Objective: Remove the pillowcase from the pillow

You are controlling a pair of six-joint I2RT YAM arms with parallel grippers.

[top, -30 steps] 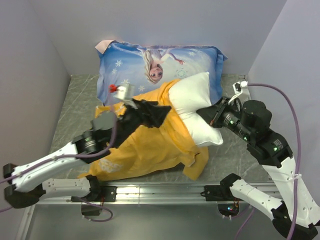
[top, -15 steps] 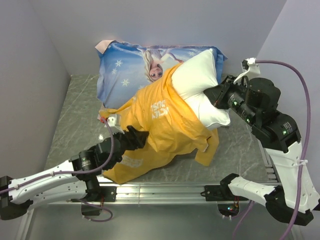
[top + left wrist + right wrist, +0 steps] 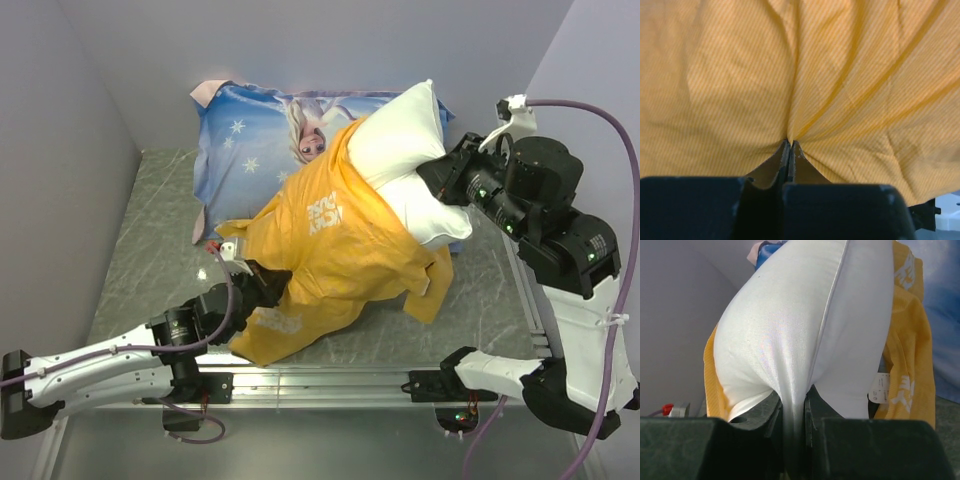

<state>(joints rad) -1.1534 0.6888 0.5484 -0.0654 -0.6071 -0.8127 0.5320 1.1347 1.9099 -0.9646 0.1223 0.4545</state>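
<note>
Got the left gripper (image 3: 790, 150) pinched tight on a fold of the yellow-orange pillowcase (image 3: 340, 250), down in the lower left of the top view, with creases fanning out from the fingertips. Got the right gripper (image 3: 792, 407) clamped narrow on a pinch of the white pillow (image 3: 405, 150), over at the upper right.

Seeing the pillow poking out of the pillowcase up and to the right, a good part of it bare, the rest tucked inside. Can make out white lettering on top of the pillowcase, plus a small white tag (image 3: 881, 387) hanging off the pillow in the right wrist view.

Right behind all that, up against the back wall: a blue Elsa-printed pillow (image 3: 250, 140), overlapped in the frame by both the pillowcase and the white pillow. Can't tell whether touching or just in front. Also spotting a purple cable (image 3: 600, 115) looping off the right arm at the far right edge.

Underneath, a grey marbled desk (image 3: 140, 260), with a metal rail (image 3: 320, 385) along the bottom edge. Boxed in by plain pale walls (image 3: 70, 110) on left, back and right.
</note>
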